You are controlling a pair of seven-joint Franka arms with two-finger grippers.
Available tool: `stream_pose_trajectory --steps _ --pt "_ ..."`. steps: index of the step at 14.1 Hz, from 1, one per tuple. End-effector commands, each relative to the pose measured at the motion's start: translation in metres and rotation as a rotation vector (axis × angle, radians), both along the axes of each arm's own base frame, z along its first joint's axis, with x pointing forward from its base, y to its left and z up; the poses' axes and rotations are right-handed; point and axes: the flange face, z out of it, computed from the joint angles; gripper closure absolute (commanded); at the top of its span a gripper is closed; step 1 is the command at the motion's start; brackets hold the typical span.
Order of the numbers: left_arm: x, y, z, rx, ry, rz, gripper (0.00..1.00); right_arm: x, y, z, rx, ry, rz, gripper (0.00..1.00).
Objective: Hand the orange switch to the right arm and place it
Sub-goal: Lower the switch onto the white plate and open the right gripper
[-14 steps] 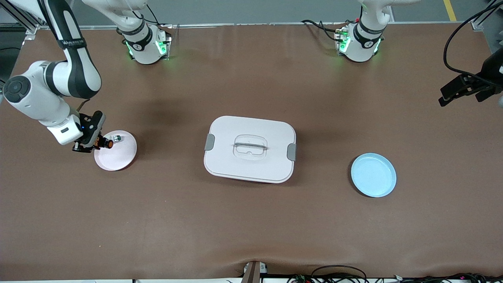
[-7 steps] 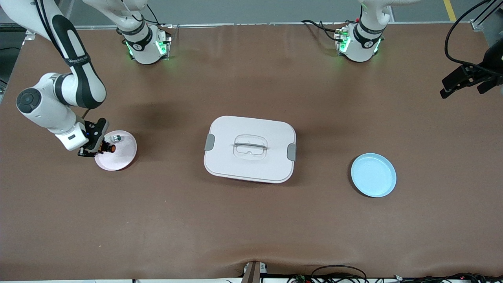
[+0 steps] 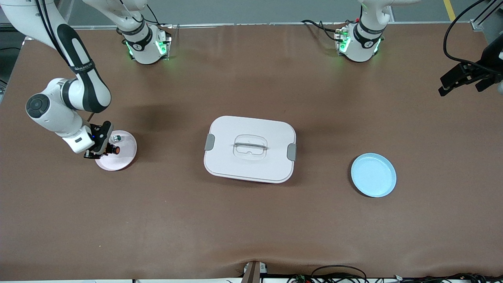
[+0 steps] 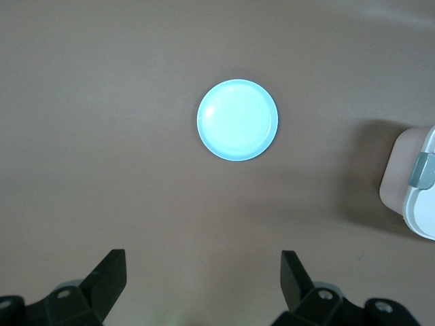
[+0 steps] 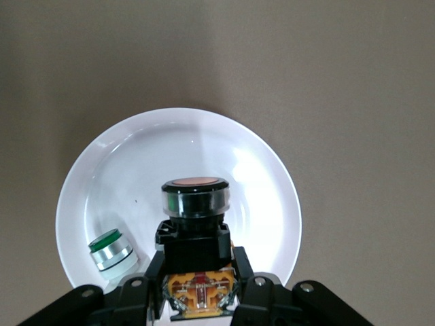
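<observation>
My right gripper is shut on the orange switch, a black body with orange bands and an orange cap, and holds it low over the white plate at the right arm's end of the table. In the right wrist view the orange switch sits between the fingers, cap over the plate. My left gripper is open and empty, up in the air at the left arm's end of the table. In the left wrist view its fingers stand wide apart over bare table.
A small white-and-silver switch with a green tip lies on the white plate; it also shows in the right wrist view. A white lidded box sits mid-table. A light blue plate lies toward the left arm's end, also in the left wrist view.
My right gripper has moved with the orange switch down toward the white plate. My left gripper has shifted only slightly.
</observation>
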Motion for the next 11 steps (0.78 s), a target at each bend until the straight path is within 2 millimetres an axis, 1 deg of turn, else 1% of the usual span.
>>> stream_pose_trajectory --steps 1,3,11 --pt "-0.005 -0.003 0.001 -0.002 -0.001 -0.027 0.0 -0.005 0.001 -0.01 -0.007 -0.005 0.024 1.0" --pt "-0.005 -0.004 0.001 -0.001 -0.001 -0.028 0.0 -0.006 0.004 -0.019 -0.006 0.008 0.042 1.0" --pt "-0.004 -0.002 0.001 -0.003 -0.001 -0.024 0.0 -0.01 0.008 -0.038 0.001 0.041 0.05 1.0"
